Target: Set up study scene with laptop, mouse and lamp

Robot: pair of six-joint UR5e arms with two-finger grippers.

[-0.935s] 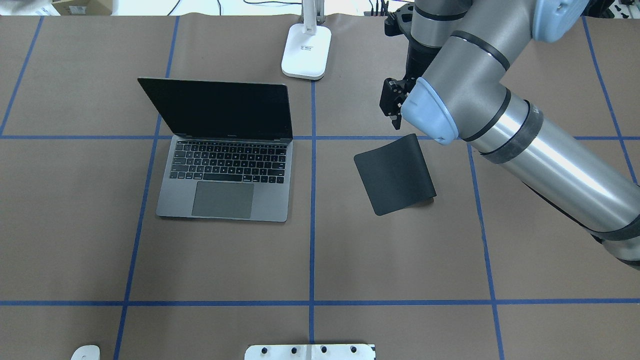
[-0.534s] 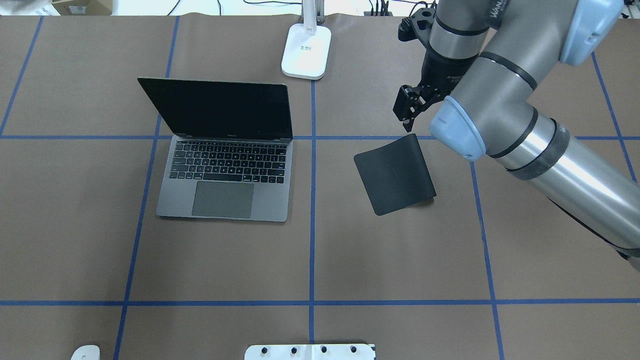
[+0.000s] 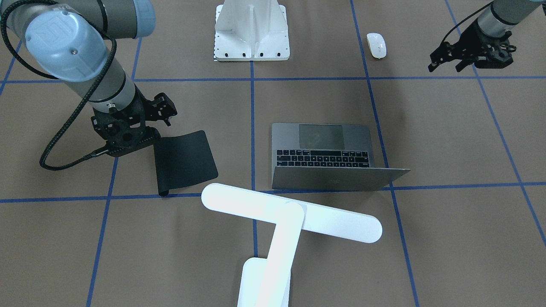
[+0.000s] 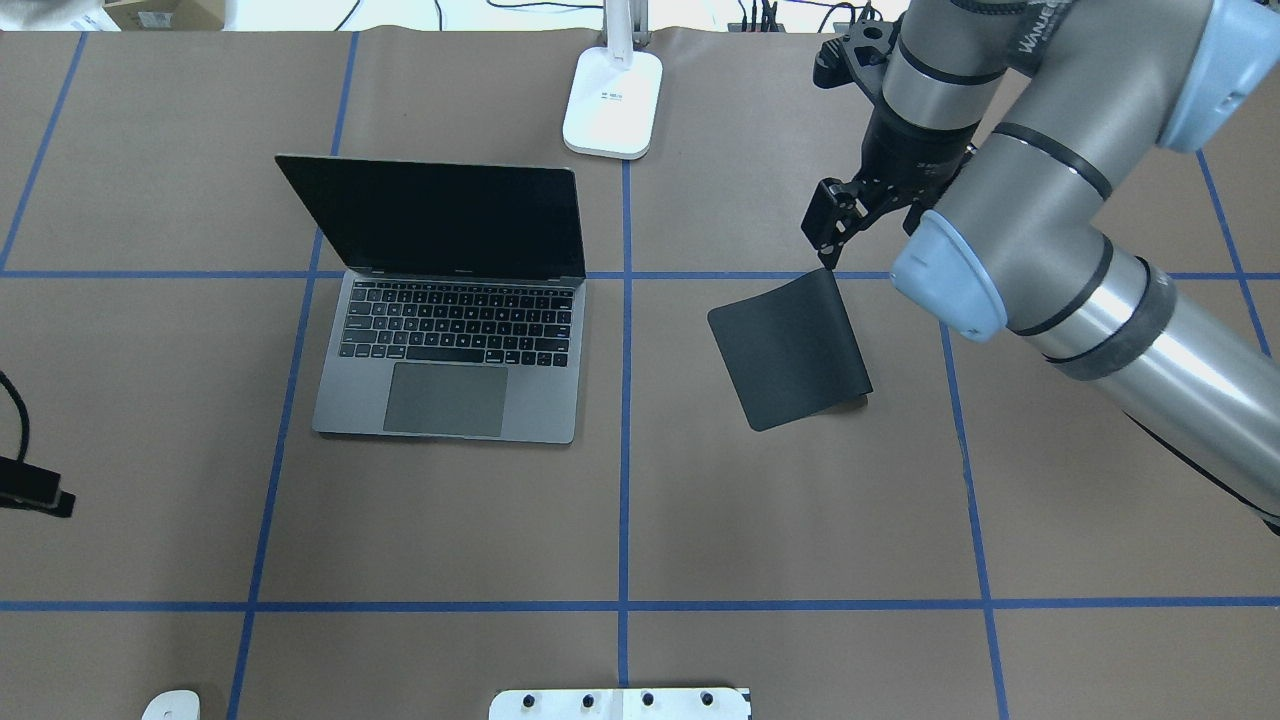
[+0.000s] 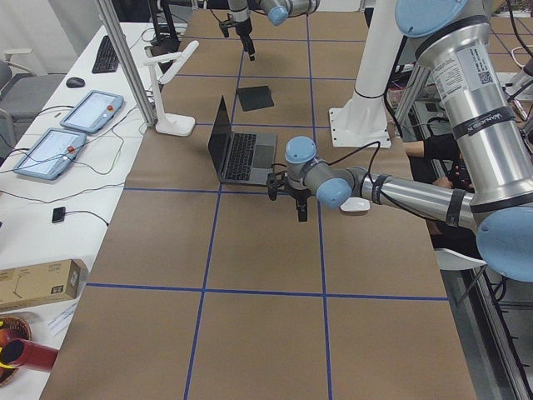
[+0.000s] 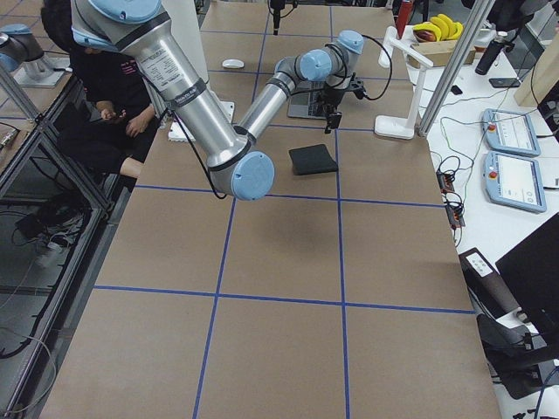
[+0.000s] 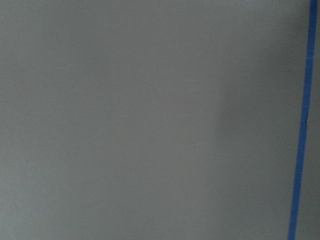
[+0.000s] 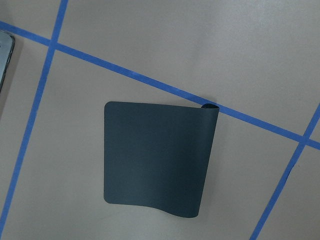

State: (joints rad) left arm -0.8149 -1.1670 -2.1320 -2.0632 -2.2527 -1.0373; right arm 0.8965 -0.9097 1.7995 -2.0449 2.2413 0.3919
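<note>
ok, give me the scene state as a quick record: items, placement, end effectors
laptop: slim dark-grey metal laptop, open, screen dark
mouse: small white oval mouse, on the robot's side of the table, off the pad
pad: black flexible mouse pad, one edge curled
lamp: white desk lamp, beyond laptop lid
right end effector: by pad's curled edge, state unclear
left end effector: open, empty, apart from mouse

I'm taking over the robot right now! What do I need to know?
Left gripper: open, empty, hovering to one side of the small white oval mouse, which lies near the robot's edge of the table.
Right gripper: empty, above the far edge of the black rectangular mouse pad; whether it is open is hard to read.
Dark-grey laptop: open, beside the pad.
White desk lamp: standing beyond the laptop.
Done: laptop, lamp and pad look placed.
Left: probably moving the mouse onto the pad.
</note>
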